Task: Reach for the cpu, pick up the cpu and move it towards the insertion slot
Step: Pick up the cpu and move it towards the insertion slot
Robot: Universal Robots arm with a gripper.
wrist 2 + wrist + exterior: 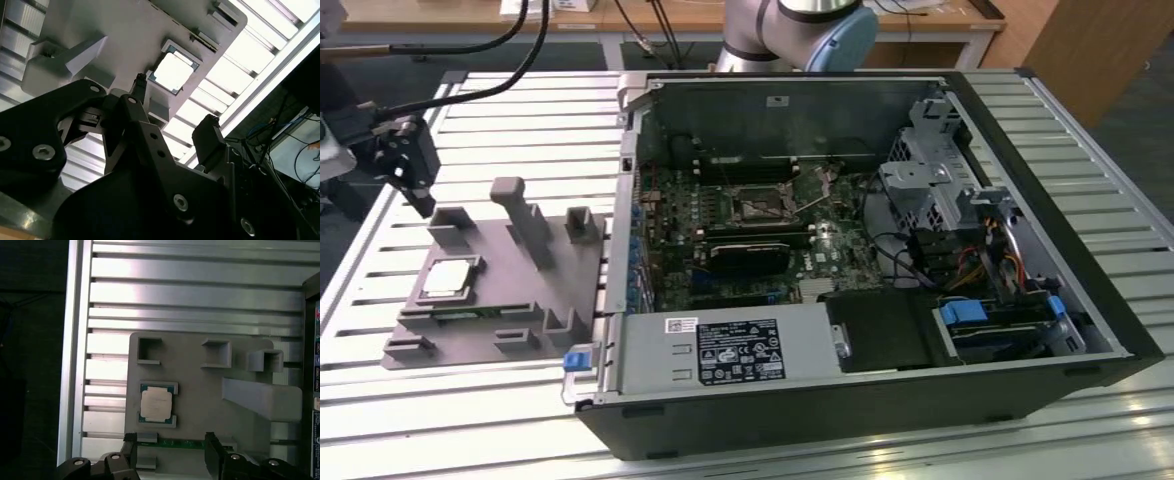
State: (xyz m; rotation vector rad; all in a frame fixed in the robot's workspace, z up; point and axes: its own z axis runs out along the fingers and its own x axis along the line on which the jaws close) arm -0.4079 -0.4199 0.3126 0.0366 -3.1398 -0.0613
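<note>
First wrist view: the gripper is released, its two black fingers standing well apart with nothing clasped between them; in the second wrist view the gripper shows the same wide gap; in the exterior view the gripper hangs in the air over the far corner of the gray plastic tray, at the exterior view's left, touching nothing. The cpu lies flat in a shallow square recess of the tray, silver top upward, near the fingers but apart from them; a thin green strip lies on the tray just beside it; upright gray blocks stand around it. The tray rests on the slatted metal desk. Further toward the exterior view's right lies the open computer case; the insertion slot sits on the motherboard inside, well apart from the cpu.
</note>
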